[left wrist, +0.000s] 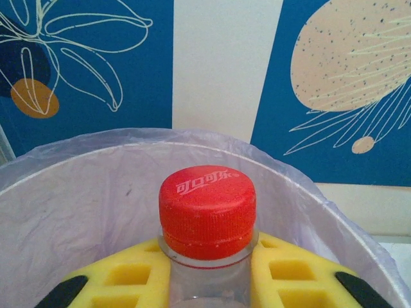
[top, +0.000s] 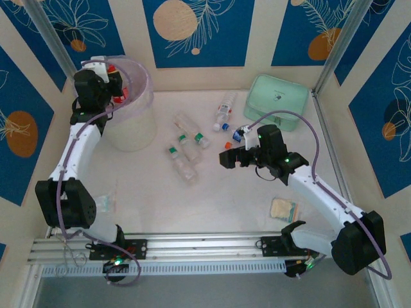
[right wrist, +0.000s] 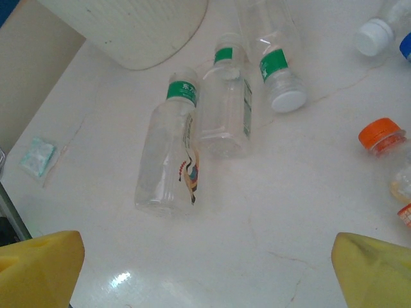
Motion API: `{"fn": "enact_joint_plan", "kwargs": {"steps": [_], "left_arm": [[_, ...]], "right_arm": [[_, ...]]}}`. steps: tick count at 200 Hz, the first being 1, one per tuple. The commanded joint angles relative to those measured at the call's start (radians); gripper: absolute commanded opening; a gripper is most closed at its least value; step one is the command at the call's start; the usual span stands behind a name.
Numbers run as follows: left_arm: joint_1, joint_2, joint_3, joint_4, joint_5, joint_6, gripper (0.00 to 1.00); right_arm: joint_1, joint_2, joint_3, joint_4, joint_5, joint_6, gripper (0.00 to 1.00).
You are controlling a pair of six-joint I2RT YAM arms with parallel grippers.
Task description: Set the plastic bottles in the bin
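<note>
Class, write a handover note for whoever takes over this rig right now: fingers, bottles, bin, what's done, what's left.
Left gripper: fingers shut on a red-capped bottle, held over the bin, not yet dropped.
Right gripper: open, empty, to the right of the green-labelled bottles.
Done: cannot tell what the bin already holds.
Left: release that bottle, then bin the ones on the table, including the two by the green case.

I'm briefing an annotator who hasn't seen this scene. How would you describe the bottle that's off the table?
Find the translucent pink bin at the far left of the table. Over its mouth, the left gripper is shut on a clear bottle. Unlike the green-banded bottles lying mid-table, it has a red cap.
</note>
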Motion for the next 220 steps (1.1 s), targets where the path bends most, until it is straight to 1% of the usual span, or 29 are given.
{"fn": "enact_joint_plan", "kwargs": {"steps": [1, 17, 34, 49, 60, 78, 95, 104, 115, 125, 135, 149, 170, 183, 220], "left_arm": [[-0.005, 0.098, -0.022, -0.309, 0.023, 0.058, 0.00], [-0.008, 0.118, 0.015, -0.373, 0.027, 0.092, 0.00], [-0.020, 0.133, 0.029, -0.418, -0.022, 0.140, 0.00], [-0.020, 0.170, 0.034, -0.461, -0.044, 0.167, 0.00], [-0.020, 0.205, 0.046, -0.488, -0.044, 0.167, 0.00], [-0.021, 0.265, 0.088, -0.527, -0.013, 0.149, 0.00], [-0.020, 0.307, 0.131, -0.537, -0.003, 0.135, 0.00], [-0.020, 0.323, 0.149, -0.530, 0.008, 0.127, 0.14], [-0.020, 0.333, 0.174, -0.516, 0.036, 0.115, 0.17], [-0.020, 0.344, 0.204, -0.511, 0.056, 0.103, 0.23], [-0.020, 0.363, 0.247, -0.526, 0.070, 0.094, 0.35], [-0.020, 0.397, 0.324, -0.571, 0.077, 0.092, 0.47], [-0.021, 0.429, 0.393, -0.614, 0.079, 0.096, 0.56], [-0.021, 0.428, 0.409, -0.622, 0.075, 0.099, 0.59], [-0.020, 0.338, 0.425, -0.618, 0.102, 0.098, 0.72]], "right_arm": [[0.010, 0.003, 0.028, -0.023, 0.014, 0.015, 0.99], [0.015, 0.009, 0.027, -0.023, 0.015, 0.017, 0.99], [0.021, 0.022, 0.028, -0.021, 0.017, 0.018, 0.99], [0.030, 0.028, 0.030, -0.021, 0.025, 0.015, 0.99], [0.037, 0.030, 0.029, -0.021, 0.032, 0.015, 0.99], [0.042, 0.035, 0.028, -0.022, 0.034, 0.013, 0.99], [0.045, 0.037, 0.029, -0.032, 0.039, 0.009, 0.99], [0.046, 0.036, 0.030, -0.036, 0.043, 0.007, 0.99], [0.048, 0.034, 0.027, -0.041, 0.046, 0.007, 0.99], [0.048, 0.033, 0.023, -0.041, 0.050, 0.010, 0.99], [0.048, 0.035, 0.019, -0.042, 0.051, 0.013, 0.99], [0.049, 0.043, 0.016, -0.041, 0.051, 0.014, 0.99], [0.051, 0.056, 0.017, -0.038, 0.051, 0.018, 0.99], [0.052, 0.066, 0.021, -0.036, 0.050, 0.016, 0.99], [0.053, 0.093, 0.037, -0.036, 0.040, 0.013, 0.99]]}}
